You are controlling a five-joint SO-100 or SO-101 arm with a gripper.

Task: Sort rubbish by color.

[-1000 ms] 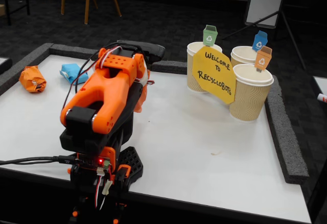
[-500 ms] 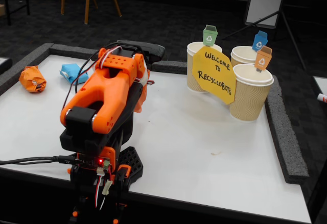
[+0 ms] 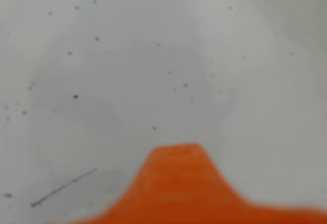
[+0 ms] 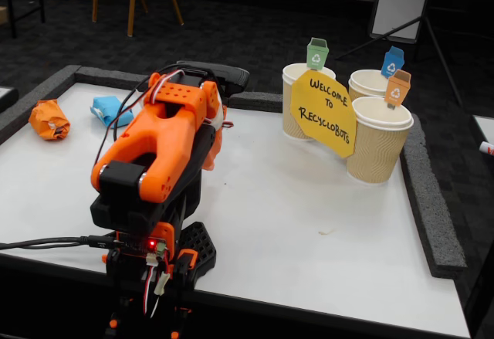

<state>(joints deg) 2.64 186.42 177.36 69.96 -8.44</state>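
Orange wad (image 4: 49,119) is seen at the far left of the white surface (image 4: 309,200) in the fixed view, close to the grey foam border (image 4: 432,200). Light blue wad (image 4: 109,110) is placed just right of it, near but apart, partly hidden behind the arm. No green wad is seen in either view.

Orange arm (image 4: 158,150) is folded low over its base at near left. Fingers are hidden behind the arm body in the fixed view; in the wrist view only a blurred orange finger (image 3: 179,183) is shown close above speckled white surface, so opening cannot be told, and nothing is seen held.

Three tan ribbed cups (image 4: 378,142) are grouped at far right, each tagged: green (image 4: 317,52), blue (image 4: 393,62), orange (image 4: 397,88). A yellow sign (image 4: 324,113) is leaned in front of the cups.
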